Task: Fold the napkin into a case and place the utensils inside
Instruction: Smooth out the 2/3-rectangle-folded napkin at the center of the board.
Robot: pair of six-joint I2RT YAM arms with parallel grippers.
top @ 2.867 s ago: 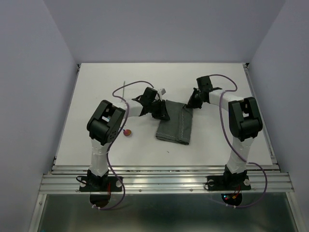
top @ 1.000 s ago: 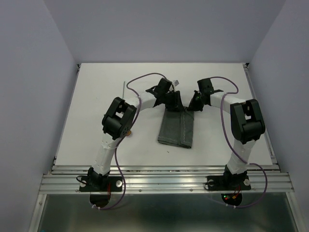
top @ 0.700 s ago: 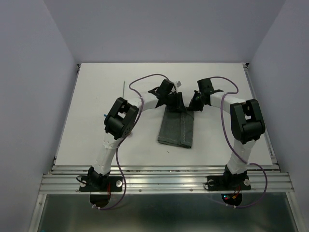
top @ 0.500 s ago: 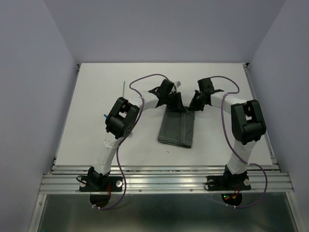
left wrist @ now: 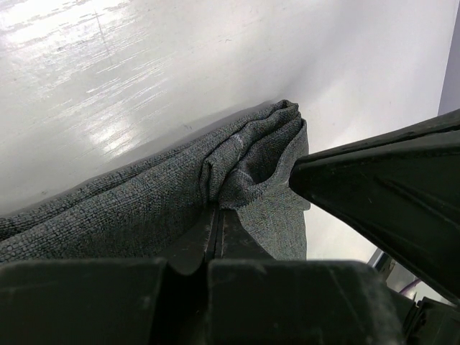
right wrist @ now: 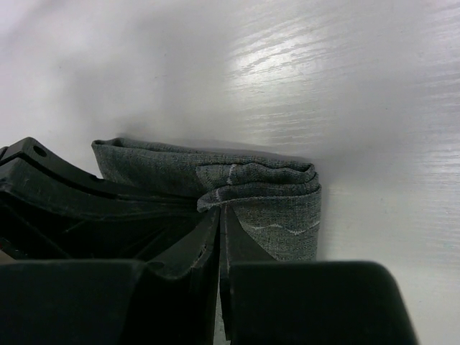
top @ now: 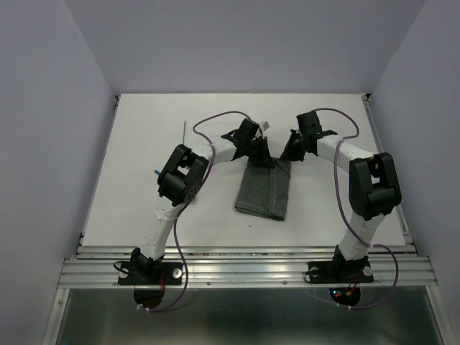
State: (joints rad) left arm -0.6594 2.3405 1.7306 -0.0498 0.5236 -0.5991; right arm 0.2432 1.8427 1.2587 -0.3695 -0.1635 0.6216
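Jaws of the left gripper (left wrist: 215, 214) are clenched on a bunched fold near the middle of the far edge of the dark grey woven fabric napkin (top: 262, 188). Jaws of the right gripper (right wrist: 219, 210) are pressed to a thin slit, pinching the layered far right corner of the same cloth.

Left to right in the top view:
- A thin grey stick utensil (top: 184, 131) lies on the white table (top: 345, 208), well apart from the cloth.
- A small teal tip (top: 155, 171) shows beside the left arm's elbow, the rest of it hidden.
- The napkin lies at centre as a long folded rectangle, its far short edge held between the two grippers.

Handling, as judged: the cloth is light, soft and limp, so unsupported parts will sag and the layers may slide apart. Hold is best taken at the corners, across all layers, with both ends moved together to keep the fold
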